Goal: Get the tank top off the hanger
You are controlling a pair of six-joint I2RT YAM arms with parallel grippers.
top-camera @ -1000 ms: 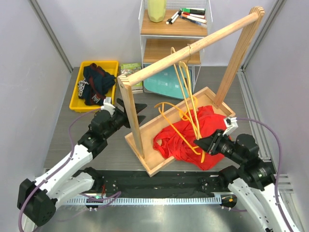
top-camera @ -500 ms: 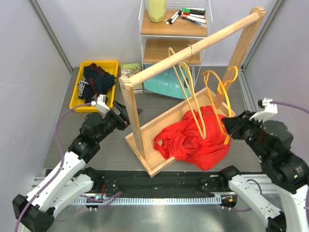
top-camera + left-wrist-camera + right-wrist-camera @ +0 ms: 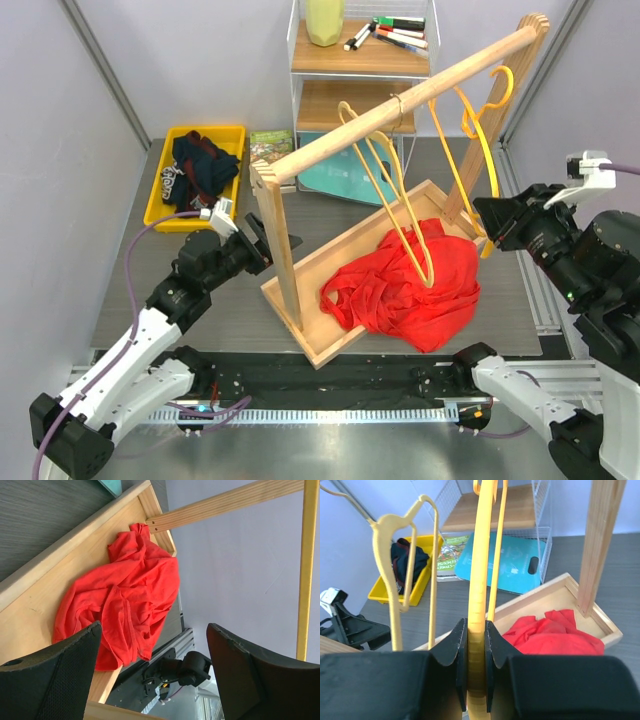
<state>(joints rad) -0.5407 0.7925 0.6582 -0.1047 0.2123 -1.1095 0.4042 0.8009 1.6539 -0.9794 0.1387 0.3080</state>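
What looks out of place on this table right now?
The red tank top lies crumpled in the wooden tray under the rail, spilling over its near edge, while one yellow hanger hangs bare and the other is held bare in the right gripper.

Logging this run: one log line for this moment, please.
left hand: open, holding nothing | right hand: shut on yellow hanger | tank top: off hanger, heaped in wooden tray

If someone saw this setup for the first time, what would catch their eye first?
The bright red tank top lies crumpled in the wooden tray of the rack. The right gripper clamps a yellow hanger held up near the right end of the rail, while a paler hanger dangles mid-rail.
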